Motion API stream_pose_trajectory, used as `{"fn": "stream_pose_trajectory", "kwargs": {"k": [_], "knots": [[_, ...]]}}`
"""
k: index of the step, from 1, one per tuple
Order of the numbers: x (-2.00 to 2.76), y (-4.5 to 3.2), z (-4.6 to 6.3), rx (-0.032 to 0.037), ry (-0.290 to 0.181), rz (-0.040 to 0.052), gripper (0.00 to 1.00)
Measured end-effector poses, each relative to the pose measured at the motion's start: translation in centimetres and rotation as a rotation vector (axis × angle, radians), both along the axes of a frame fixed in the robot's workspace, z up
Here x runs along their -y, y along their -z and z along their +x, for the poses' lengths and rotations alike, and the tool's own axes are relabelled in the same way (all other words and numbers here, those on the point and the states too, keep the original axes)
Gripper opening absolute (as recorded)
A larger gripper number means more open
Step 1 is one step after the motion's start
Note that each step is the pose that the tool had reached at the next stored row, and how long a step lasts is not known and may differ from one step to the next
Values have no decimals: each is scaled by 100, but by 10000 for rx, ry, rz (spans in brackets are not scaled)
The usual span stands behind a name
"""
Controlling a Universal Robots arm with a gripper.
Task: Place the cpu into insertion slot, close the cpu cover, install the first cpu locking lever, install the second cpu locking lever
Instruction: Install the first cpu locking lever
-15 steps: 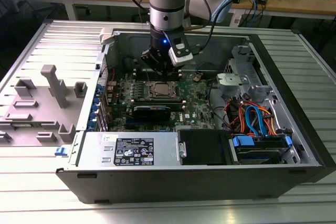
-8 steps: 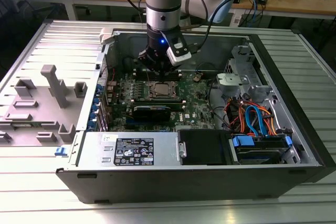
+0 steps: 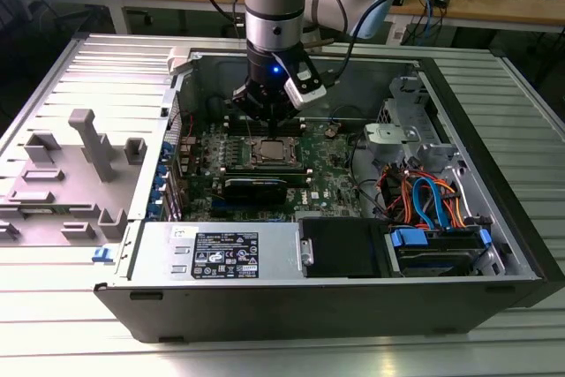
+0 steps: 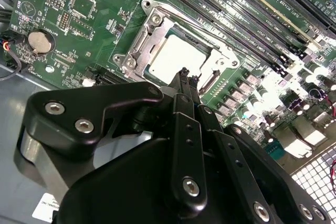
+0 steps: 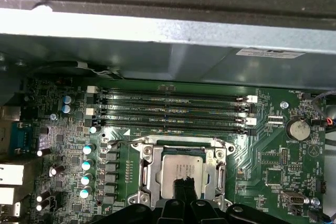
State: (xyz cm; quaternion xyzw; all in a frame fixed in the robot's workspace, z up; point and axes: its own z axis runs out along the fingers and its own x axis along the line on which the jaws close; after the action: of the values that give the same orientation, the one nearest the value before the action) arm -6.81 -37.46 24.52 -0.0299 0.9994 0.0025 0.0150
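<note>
The cpu (image 5: 184, 173) lies flat in the socket on the green motherboard, its silver top showing through the square window of the cpu cover (image 5: 150, 167). The cover (image 4: 155, 21) is folded down over the chip (image 4: 176, 56). A thin wire lever end (image 5: 114, 142) sticks out at one corner of the socket. My gripper (image 5: 184, 183) hangs just above the edge of the chip, with its black fingertips (image 4: 184, 73) drawn together and nothing between them. In the exterior view the gripper (image 3: 270, 125) stands straight over the socket (image 3: 271, 153) inside the open computer case.
Long black memory slots (image 5: 173, 111) run beside the socket. A coin battery (image 5: 297, 128) and a row of capacitors (image 5: 86, 165) flank it. The case wall (image 5: 157, 30) rises behind. A drive cage with coloured cables (image 3: 424, 205) and the power supply (image 3: 221, 253) fill the case's near side.
</note>
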Motion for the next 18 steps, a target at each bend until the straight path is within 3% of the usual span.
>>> {"fn": "stream_pose_trajectory", "kwargs": {"k": [13, 15, 18], "knots": [[0, 0, -1, 0, -37, -1, 11], [0, 0, -2, 0, -235, -1, 11], [0, 3, -3, -1, -1033, -1, 11]]}}
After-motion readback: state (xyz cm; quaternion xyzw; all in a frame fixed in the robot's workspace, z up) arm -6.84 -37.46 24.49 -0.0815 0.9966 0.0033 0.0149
